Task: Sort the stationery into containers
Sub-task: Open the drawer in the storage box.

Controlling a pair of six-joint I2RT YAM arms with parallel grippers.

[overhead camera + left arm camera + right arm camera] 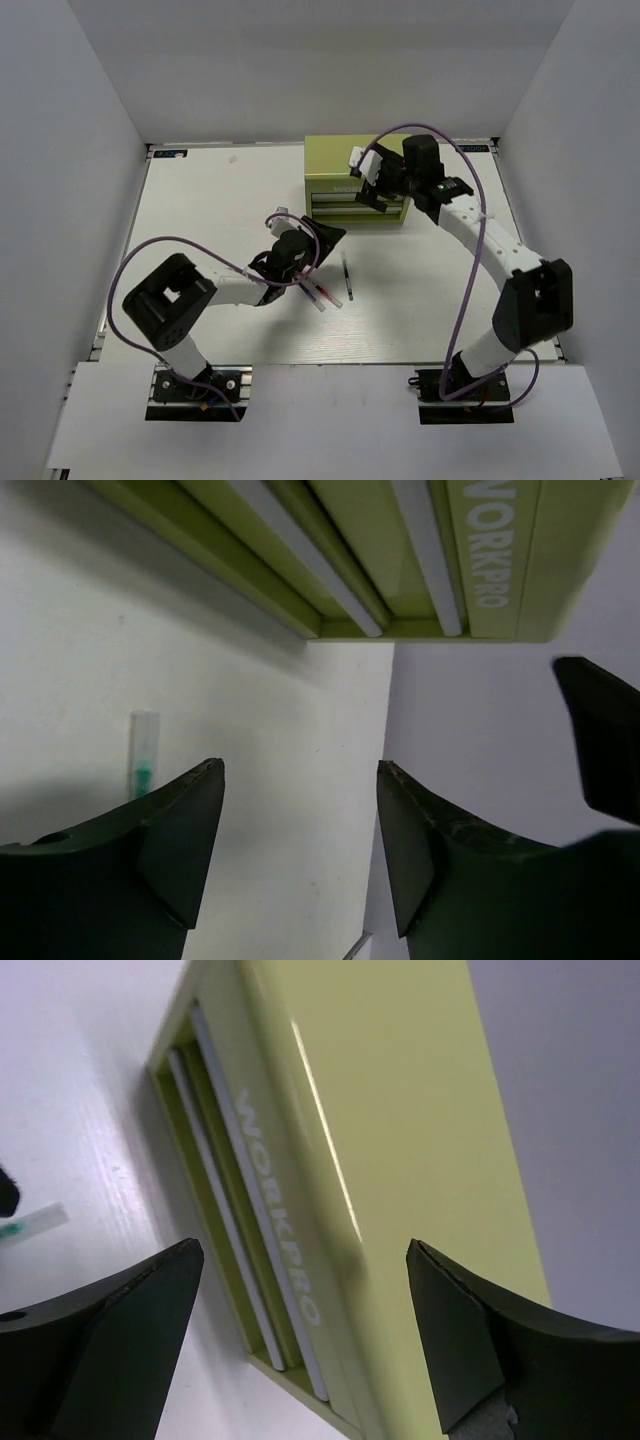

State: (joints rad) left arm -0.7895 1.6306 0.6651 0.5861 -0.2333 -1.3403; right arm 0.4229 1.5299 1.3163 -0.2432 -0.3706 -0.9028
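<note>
The yellow-green chest (352, 170) stands on the white table (220, 200) at upper centre of the top view, its two drawer fronts facing the arms. The right gripper (368, 178) hangs over the chest's front right part with its fingers wide apart and nothing between them; in the right wrist view the lettered front runs diagonally beneath the gap. The left gripper (325, 240) sits at mid-frame, below and left of the chest, jaws also apart and empty. A red-pink pen (318, 292) and a dark pen (347, 278) lie on the table just below that gripper. The left wrist view shows a green-and-pale pen (143, 765) beside the left finger.
</note>
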